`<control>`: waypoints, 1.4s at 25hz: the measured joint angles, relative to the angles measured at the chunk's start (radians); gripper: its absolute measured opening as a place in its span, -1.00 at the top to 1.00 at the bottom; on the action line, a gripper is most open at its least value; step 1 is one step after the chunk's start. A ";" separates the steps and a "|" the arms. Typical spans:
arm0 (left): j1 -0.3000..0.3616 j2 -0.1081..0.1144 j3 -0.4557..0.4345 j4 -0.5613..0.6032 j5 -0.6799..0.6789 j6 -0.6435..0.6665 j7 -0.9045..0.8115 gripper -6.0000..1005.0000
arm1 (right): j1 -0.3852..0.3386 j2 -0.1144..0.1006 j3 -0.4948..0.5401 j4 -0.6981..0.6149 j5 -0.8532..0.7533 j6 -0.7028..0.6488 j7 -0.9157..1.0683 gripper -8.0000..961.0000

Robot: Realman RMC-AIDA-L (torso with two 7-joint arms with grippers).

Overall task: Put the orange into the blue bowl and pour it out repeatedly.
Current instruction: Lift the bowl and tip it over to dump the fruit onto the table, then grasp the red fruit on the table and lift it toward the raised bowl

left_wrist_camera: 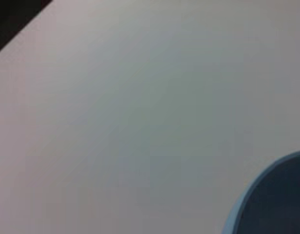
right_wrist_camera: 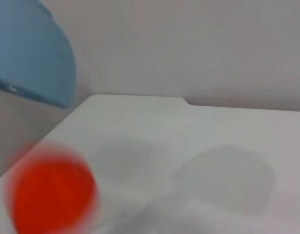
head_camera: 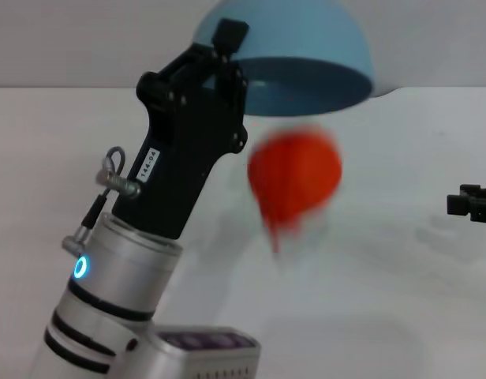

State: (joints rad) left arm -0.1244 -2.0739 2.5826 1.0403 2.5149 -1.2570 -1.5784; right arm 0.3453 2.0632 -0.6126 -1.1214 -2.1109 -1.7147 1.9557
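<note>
My left gripper (head_camera: 229,49) is raised high and shut on the near rim of the blue bowl (head_camera: 306,47), which is tipped over with its opening facing down toward me. Below the bowl, the orange (head_camera: 296,175) is a blurred red-orange shape in mid-air above the table. The right wrist view shows the same blurred orange (right_wrist_camera: 51,191) under the lifted bowl (right_wrist_camera: 33,58). A curved piece of the bowl's rim (left_wrist_camera: 276,200) shows in the left wrist view. My right gripper (head_camera: 470,203) hangs at the right edge, apart from both.
A white table (head_camera: 401,300) spreads beneath everything and meets a pale wall at the back. Its far corner (right_wrist_camera: 184,101) shows in the right wrist view. My left arm's silver forearm fills the lower left of the head view.
</note>
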 joint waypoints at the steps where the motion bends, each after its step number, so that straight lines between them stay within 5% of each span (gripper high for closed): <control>1: -0.001 0.000 0.006 -0.004 0.001 -0.024 0.016 0.99 | 0.000 0.000 0.000 0.000 0.000 0.000 0.000 0.09; 9: -0.027 -0.003 0.021 -0.050 -0.030 0.057 0.049 0.99 | 0.003 0.004 -0.008 0.001 0.002 0.003 0.000 0.09; 13: -0.032 0.001 0.012 0.005 -0.166 0.093 -0.017 0.99 | 0.007 0.006 -0.015 0.002 0.002 -0.002 -0.006 0.08; 14: -0.024 0.010 -0.031 0.128 -0.342 0.212 -0.042 0.99 | 0.008 0.006 -0.015 0.002 0.002 -0.004 -0.011 0.08; 16: -0.010 0.014 -0.079 0.198 -0.413 0.307 -0.042 0.99 | 0.011 0.007 -0.015 0.003 0.002 -0.005 -0.021 0.08; 22: 0.054 0.011 -0.479 0.435 -0.732 1.129 -0.070 0.99 | 0.032 0.008 -0.017 0.038 0.004 0.004 -0.053 0.08; 26: -0.045 0.018 -0.811 0.362 -0.855 1.695 -0.298 0.99 | 0.040 0.009 -0.008 0.065 0.011 0.017 -0.095 0.08; 31: -0.272 0.025 -1.196 0.141 -0.632 2.217 -0.722 0.99 | 0.051 0.005 -0.007 0.103 0.020 0.034 -0.108 0.08; 35: -0.360 0.024 -1.335 0.094 -0.410 2.408 -0.915 0.99 | 0.077 -0.003 -0.001 0.178 0.020 0.044 -0.107 0.08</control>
State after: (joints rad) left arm -0.4843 -2.0502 1.2477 1.1339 2.1051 1.1515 -2.4936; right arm 0.4225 2.0605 -0.6136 -0.9438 -2.0907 -1.6705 1.8483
